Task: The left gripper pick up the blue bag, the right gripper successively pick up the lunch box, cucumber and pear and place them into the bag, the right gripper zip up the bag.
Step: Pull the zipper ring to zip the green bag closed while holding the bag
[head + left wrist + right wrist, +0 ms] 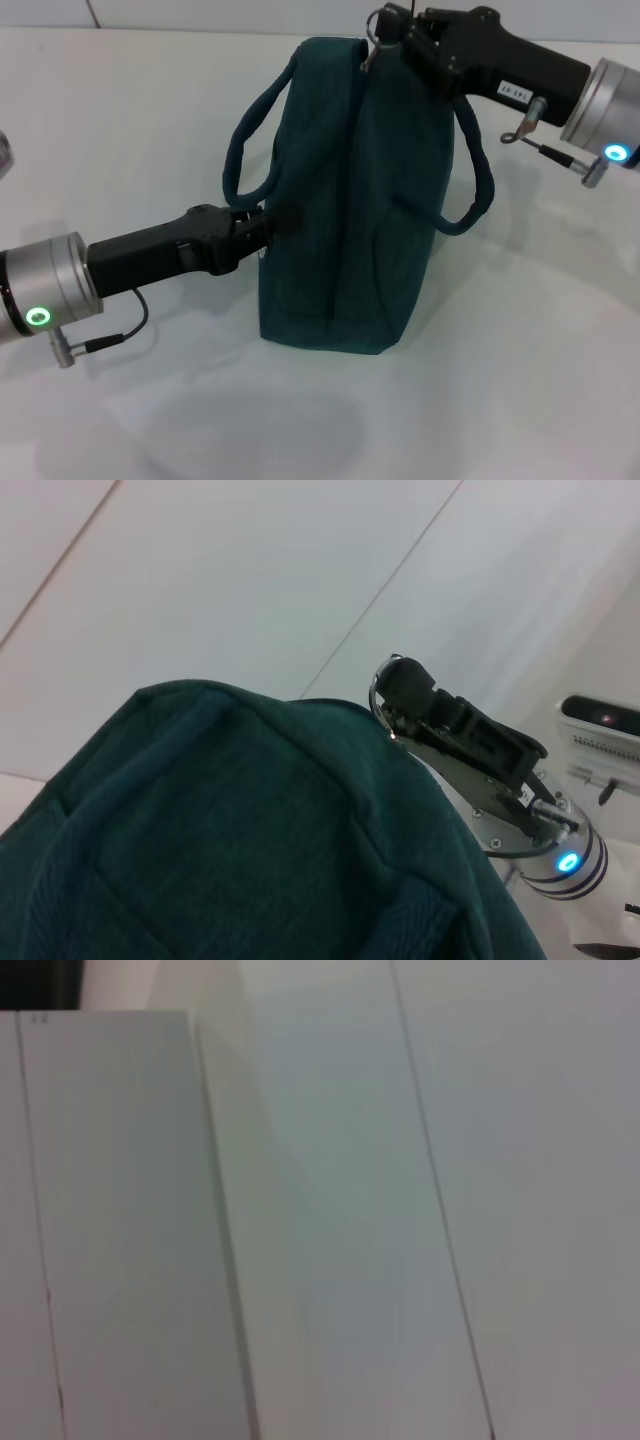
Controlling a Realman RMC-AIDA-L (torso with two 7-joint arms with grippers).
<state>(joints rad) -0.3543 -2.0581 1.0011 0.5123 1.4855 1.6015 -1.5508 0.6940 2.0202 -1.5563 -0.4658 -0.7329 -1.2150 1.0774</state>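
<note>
Head view shows the blue bag (345, 200) standing upright near the middle of the white table (520, 380); the left gripper (268, 226) is pressed against its side near a handle, holding the fabric; the right gripper (392, 38) is closed on the ring zip pull (377, 22) at the top far corner. If the pull slips out, or the left grip lets go, the bag may tip and the zip may jam.

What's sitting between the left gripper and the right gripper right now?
In the head view, only the dark teal fabric blue bag lies between them: the left gripper is at its side, the right gripper at its top corner.
</note>
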